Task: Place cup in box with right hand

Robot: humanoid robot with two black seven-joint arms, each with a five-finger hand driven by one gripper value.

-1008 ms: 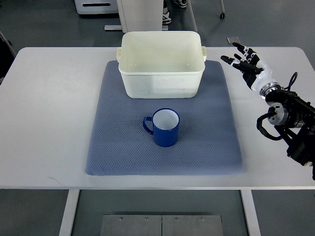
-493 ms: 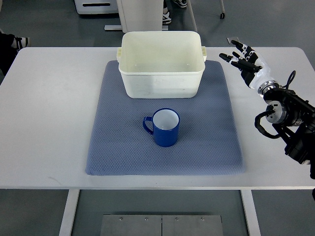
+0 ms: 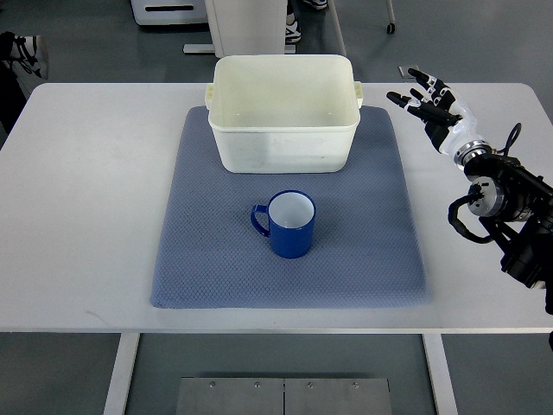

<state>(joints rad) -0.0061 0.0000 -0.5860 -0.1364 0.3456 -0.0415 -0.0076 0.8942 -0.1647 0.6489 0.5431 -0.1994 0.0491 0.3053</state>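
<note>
A blue cup [image 3: 289, 224] with a white inside stands upright on the blue-grey mat [image 3: 363, 251], its handle pointing left. Behind it, at the mat's far edge, sits the empty cream box [image 3: 284, 147]. My right hand [image 3: 425, 100] hovers over the table to the right of the box, fingers spread and holding nothing. It is well away from the cup, up and to the right of it. The black right arm [image 3: 510, 212] comes in from the right edge. The left arm does not show.
The white table [image 3: 86, 199] carries the mat and box. A person's shoe [image 3: 28, 52] shows at the far left beyond the table. Furniture legs and another shoe [image 3: 292, 30] stand on the floor behind the box.
My right hand has drifted slightly up and away from the cup, still spread. A person's shoe has come into view at the top left.
</note>
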